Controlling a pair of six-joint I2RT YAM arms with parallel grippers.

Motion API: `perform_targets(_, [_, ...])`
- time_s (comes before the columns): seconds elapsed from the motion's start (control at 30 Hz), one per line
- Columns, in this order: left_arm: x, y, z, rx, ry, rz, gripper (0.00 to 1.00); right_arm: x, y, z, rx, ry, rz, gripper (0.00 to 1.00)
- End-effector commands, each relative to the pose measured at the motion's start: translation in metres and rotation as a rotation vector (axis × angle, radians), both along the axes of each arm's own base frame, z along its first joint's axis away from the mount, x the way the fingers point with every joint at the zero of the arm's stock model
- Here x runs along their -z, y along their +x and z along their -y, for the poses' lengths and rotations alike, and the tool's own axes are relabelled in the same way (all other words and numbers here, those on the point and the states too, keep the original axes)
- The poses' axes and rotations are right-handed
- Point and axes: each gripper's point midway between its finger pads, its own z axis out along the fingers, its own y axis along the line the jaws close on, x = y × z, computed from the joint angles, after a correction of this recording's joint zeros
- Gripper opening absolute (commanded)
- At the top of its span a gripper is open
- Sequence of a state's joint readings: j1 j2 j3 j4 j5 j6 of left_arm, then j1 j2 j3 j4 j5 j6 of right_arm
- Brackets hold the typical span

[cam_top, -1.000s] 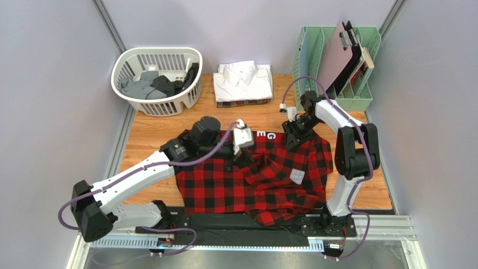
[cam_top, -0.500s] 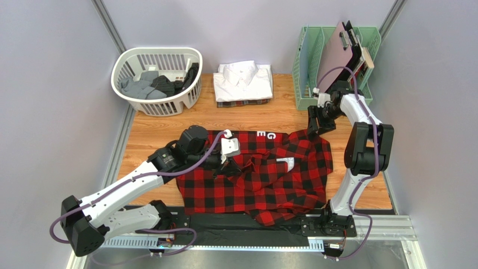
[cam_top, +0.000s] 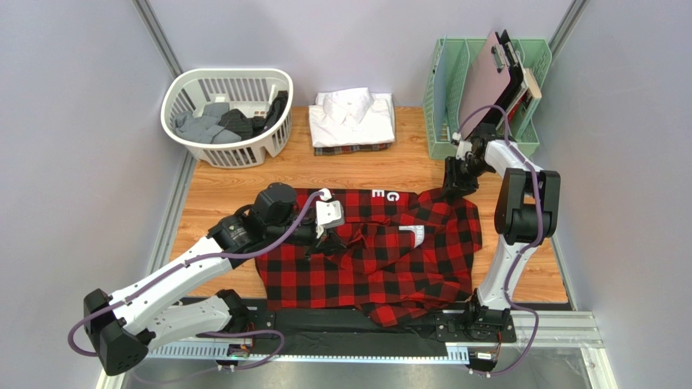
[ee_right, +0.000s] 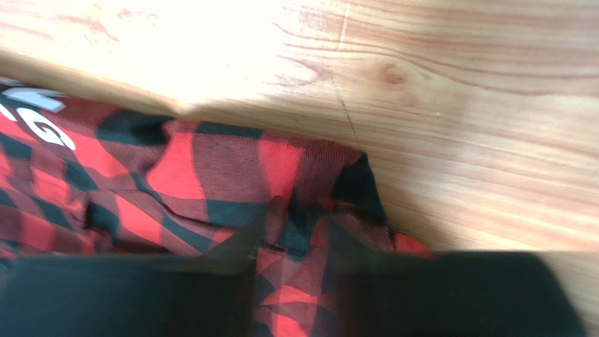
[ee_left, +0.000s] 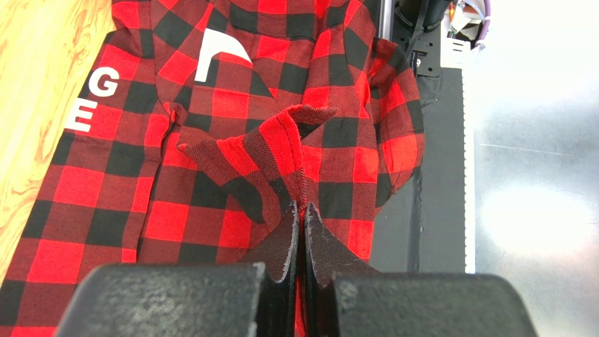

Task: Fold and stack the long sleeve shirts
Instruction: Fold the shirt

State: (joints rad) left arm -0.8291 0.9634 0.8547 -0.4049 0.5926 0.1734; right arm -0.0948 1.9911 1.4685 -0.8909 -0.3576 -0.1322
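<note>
Wooden table (cam_top: 244,182) has the red-and-black checked shirt (cam_top: 390,271) spread out on it close to me, my left gripper (ee_left: 301,210) pinched tight on a fold near its middle, and my right gripper (cam_top: 452,182) down at its far right corner, too blurry to tell if it grips.

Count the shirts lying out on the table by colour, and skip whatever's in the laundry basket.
Red-and-black checked flannel shirt: 1
White shirt: 1
Dark plaid shirt, under the white one: 1
Total: 3
</note>
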Motion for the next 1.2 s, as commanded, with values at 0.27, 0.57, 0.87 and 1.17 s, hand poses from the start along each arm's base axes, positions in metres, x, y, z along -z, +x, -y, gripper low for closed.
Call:
perform_targets(0.27, [0.006,-0.001,-0.004,-0.042,0.010,-0.042,0.00,-0.042,-0.027,0.030,0.029,-0.076,0.181,0.00])
perform_targets(0.57, [0.011,0.004,-0.005,-0.096,0.021,-0.087,0.00,-0.008,-0.040,0.031,0.017,-0.072,0.061,0.47])
perform_targets(0.87, [-0.030,0.053,-0.016,-0.232,-0.079,-0.037,0.00,-0.091,-0.034,0.008,-0.119,0.004,0.315,0.57])
perform_targets(1.17, [-0.047,0.112,-0.048,-0.327,-0.128,0.053,0.00,-0.039,-0.050,-0.043,-0.274,0.136,0.090,0.41])
